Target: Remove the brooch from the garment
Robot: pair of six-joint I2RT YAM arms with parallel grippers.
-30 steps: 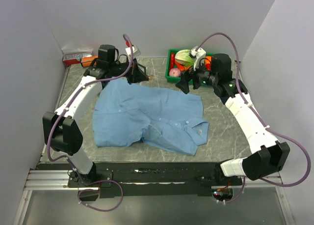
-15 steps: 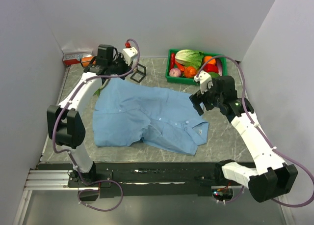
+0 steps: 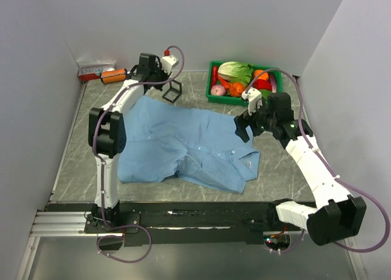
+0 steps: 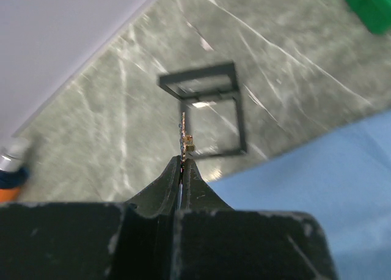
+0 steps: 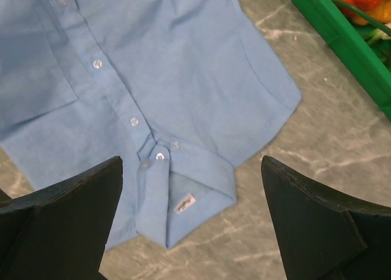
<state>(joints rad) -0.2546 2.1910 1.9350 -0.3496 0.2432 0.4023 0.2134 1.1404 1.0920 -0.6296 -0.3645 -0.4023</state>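
The light blue shirt [image 3: 183, 145] lies flat on the marble table, its collar and white neck label [image 5: 185, 202] toward the right. My left gripper [image 3: 164, 84] is at the far side, off the shirt's far edge, shut on the tiny coppery brooch [image 4: 186, 140], which sticks out past its fingertips [image 4: 194, 172] above the small black wire frame [image 4: 208, 112]. A corner of the shirt shows in the left wrist view [image 4: 330, 188]. My right gripper [image 3: 241, 126] hangs open and empty over the shirt's collar [image 5: 183, 170].
A green bin [image 3: 215, 92] of vegetables stands at the back right; its edge shows in the right wrist view [image 5: 342, 41]. An orange bottle [image 3: 112, 76] and a small box [image 3: 93, 70] sit at the back left. White walls close in on three sides.
My left gripper has come down near the black frame, brooch held. My right gripper came from the green bin down over the shirt's collar.
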